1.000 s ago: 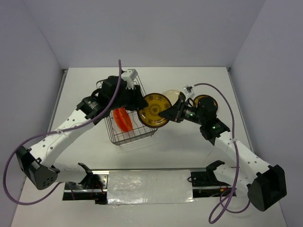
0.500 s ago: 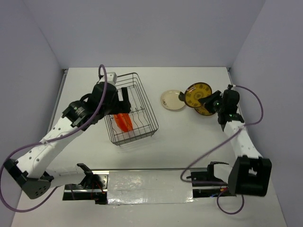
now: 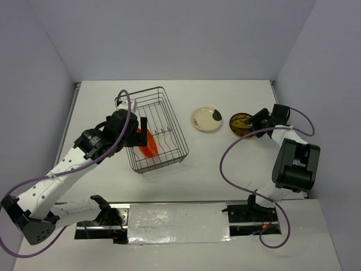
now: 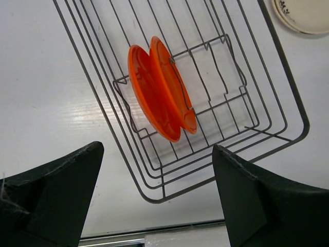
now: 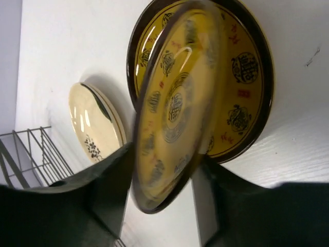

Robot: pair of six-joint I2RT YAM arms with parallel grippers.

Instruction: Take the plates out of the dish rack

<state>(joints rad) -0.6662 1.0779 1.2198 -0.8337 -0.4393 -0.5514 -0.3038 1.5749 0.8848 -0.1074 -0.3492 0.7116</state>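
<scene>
R gripper [image 3: 255,119] lowered patterned plate [image 5: 175,103], tilted over its twin [image 5: 247,77] beside cream plates [image 3: 206,119] near worktop's [image 3: 225,164] right edge, jaws loosened; L gripper [image 4: 157,149] wide over rack [image 4: 288,103] w/ 2 orange plates [image 4: 159,92].

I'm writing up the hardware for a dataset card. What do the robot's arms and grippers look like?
The left arm and right arm have white links with black joint housings. A thin purple cable loops loosely along each. The left gripper and right gripper are black, with two broad, blunt, wedge-shaped fingers.

Two plates [image 4: 157,90] in dish rack [image 3: 161,110], two stacked plates right, plate pair [image 3: 241,124] farther right
</scene>
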